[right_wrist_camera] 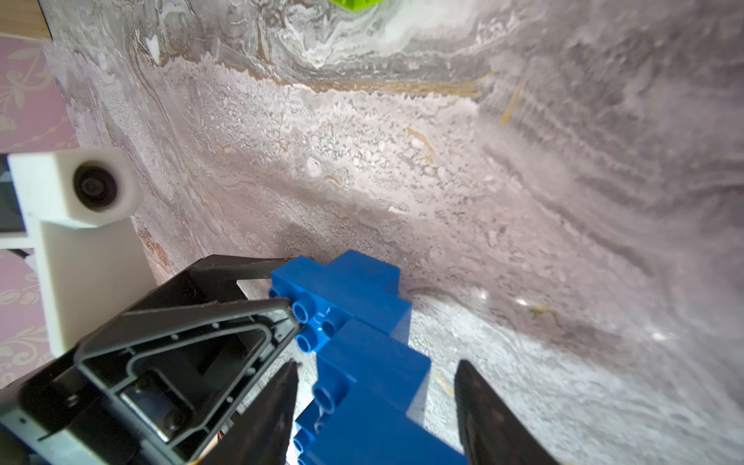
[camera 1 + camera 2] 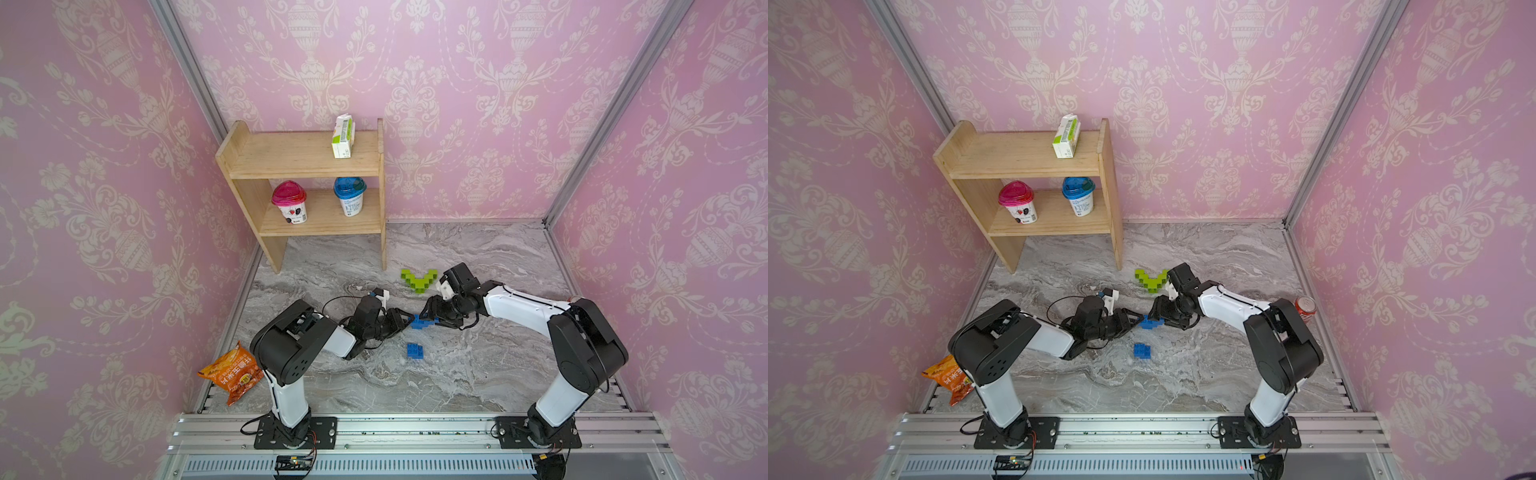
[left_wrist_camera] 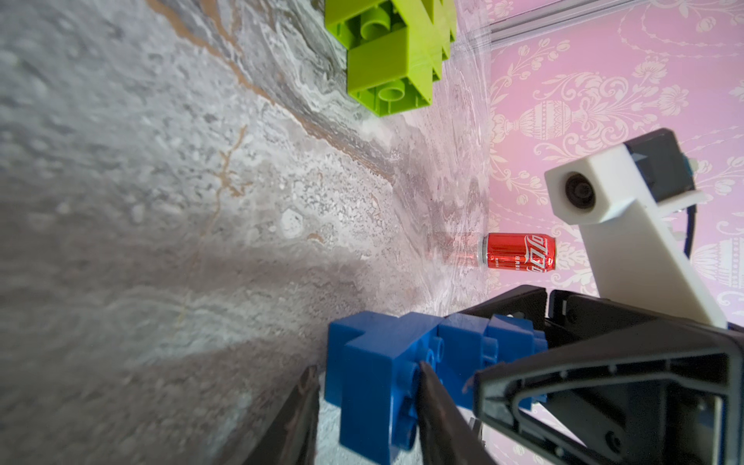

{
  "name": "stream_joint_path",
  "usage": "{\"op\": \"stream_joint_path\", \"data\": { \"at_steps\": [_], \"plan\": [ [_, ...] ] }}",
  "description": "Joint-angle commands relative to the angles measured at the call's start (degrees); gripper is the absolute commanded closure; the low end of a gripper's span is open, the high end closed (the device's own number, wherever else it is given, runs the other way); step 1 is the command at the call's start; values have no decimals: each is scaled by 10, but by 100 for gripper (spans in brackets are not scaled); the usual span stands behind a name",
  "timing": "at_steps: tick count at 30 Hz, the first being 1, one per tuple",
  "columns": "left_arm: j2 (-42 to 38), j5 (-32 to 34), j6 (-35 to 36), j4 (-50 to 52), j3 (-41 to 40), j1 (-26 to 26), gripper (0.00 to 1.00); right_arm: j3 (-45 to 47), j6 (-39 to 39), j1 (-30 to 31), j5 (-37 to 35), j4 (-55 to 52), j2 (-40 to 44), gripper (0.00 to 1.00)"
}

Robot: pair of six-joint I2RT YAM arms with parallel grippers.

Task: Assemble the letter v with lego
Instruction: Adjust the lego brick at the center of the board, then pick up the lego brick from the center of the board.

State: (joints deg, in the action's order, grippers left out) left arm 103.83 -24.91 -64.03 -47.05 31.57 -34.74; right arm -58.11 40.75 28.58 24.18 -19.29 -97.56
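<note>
1. Counter (image 2: 457, 374): marble, walled in pink. The shelf (image 2: 303, 158) stands at the back left and is not part of this job.
2. Both arms reach in to mid-counter and their tips meet nose to nose over one blue piece.
3. Clutter: snack bag (image 2: 232, 374) at the front left edge, soda can (image 2: 1304, 307) at the right edge. Both are well clear of the work.
4. Green lego V (image 2: 419, 280) lies finished on the counter, just behind the meeting point.
5. Blue stepped strip (image 2: 422, 323) lies between the two tips, low on the counter. Looks like one leg of a second V.
6. Left end effector (image 3: 367, 366) straddles one end of the strip. A sliver of counter shows beside one finger, so I cannot tell whether it clamps.
7. Right end effector (image 1: 377, 362) is spread around the other end, with gaps on both sides and no grip.
8. Loose blue bricks (image 2: 414, 350) lie near, toward the front.
9. Step in hand, my read: steadying or handing over the strip. The next move needs a firm pinch before any brick is pressed on, or else the strip skids.
</note>
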Motion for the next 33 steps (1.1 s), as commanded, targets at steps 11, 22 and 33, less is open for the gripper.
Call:
{"op": "stream_joint_path", "data": {
  "at_steps": [11,22,33],
  "plan": [
    [-23,9,-3,20,-18,-4,50,16,16,-3,6,29,-11,43],
    [-95,9,23,73,-30,1,46,17,15,-4,5,30,-6,46],
    [-300,-25,316,393,-41,-2,37,8,-2,-4,-4,9,0,46]
  ]
}}
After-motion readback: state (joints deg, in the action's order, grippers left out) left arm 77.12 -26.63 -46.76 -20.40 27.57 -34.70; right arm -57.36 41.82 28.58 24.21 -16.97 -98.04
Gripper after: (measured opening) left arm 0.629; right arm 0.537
